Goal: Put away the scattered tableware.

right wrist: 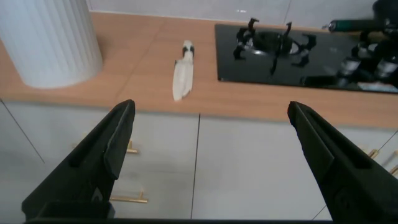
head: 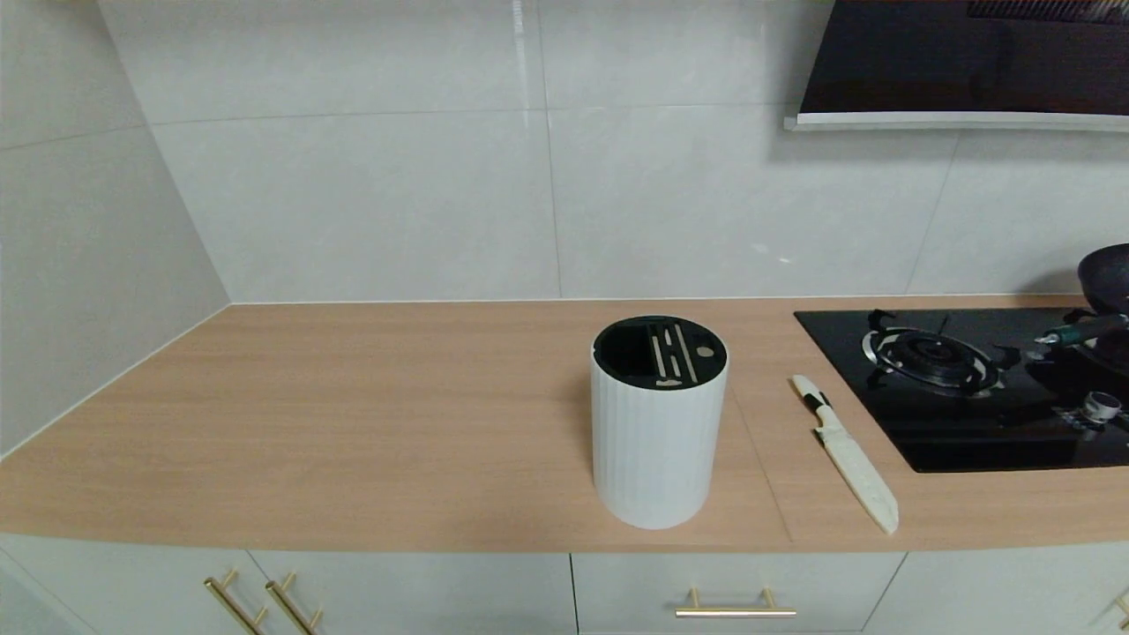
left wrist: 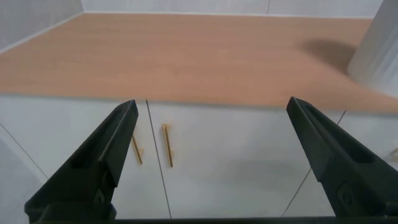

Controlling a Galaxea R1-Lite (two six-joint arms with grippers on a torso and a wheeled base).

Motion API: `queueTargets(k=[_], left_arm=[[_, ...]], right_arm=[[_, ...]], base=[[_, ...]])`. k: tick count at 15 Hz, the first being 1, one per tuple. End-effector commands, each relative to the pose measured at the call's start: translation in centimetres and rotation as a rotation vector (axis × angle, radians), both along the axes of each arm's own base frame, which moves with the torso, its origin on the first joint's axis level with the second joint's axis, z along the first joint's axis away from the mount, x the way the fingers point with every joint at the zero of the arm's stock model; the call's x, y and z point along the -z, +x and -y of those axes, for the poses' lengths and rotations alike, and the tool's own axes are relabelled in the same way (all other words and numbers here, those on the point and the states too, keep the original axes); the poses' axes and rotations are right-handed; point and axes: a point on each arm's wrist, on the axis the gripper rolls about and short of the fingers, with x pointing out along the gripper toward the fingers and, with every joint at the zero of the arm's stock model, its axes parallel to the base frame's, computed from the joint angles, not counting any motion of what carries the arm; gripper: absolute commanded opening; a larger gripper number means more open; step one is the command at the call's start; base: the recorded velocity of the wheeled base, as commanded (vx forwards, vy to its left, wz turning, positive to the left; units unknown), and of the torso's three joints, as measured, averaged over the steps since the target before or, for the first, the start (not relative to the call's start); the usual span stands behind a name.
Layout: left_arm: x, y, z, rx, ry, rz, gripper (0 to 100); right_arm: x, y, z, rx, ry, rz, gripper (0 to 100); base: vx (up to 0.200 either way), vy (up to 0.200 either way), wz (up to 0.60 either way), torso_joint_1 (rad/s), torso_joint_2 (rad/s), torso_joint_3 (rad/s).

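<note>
A white ribbed cylindrical holder (head: 657, 432) with a black slotted top stands on the wooden counter (head: 353, 414), near its front edge. To its right a white knife (head: 847, 454) with a black band on the handle lies flat, blade toward the front edge. The knife (right wrist: 184, 70) and the holder (right wrist: 50, 40) lie ahead of my right gripper (right wrist: 208, 118), which is open and held in front of the cabinet doors, below counter height. My left gripper (left wrist: 211, 118) is also open, low before the cabinets, with the holder (left wrist: 378, 46) off to one side.
A black gas hob (head: 970, 388) with a burner sits at the counter's right end, with a dark pan (head: 1107, 278) on it. A range hood (head: 961, 62) hangs above. White cabinet doors with brass handles (head: 732, 608) run below the counter. A tiled wall backs it.
</note>
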Motion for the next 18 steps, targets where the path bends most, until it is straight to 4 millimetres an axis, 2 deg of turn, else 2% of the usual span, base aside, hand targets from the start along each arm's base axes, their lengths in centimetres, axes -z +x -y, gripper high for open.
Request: queueTargets(k=[1,5,11,18], left_arm=[[-0.01,0.00,0.00,0.000,0.001,0.001,100],[-0.01,0.00,0.00,-0.001,-0.001,0.001,100],[-0.01,0.00,0.00,0.000,0.001,0.001,100],[0.01,0.00,0.00,-0.001,0.001,-0.001,100]], right_arm=[[-0.01,0.01,0.00,0.000,0.000,0.000,100],[-0.01,0.01,0.00,0.000,0.000,0.000,100],[-0.02,0.01,0.00,0.000,0.003,0.001,100],[-0.02,0.01,0.00,-0.002,-0.005,0.001,100]], base=[[0.000,0.000,0.00,0.271,-0.58,-0.305],[0.000,0.000,0.00,0.273,-0.57,-0.308],[0.000,0.000,0.00,0.189,-0.39,-0.198],[0.000,0.000,0.00,0.006,-0.01,-0.005]])
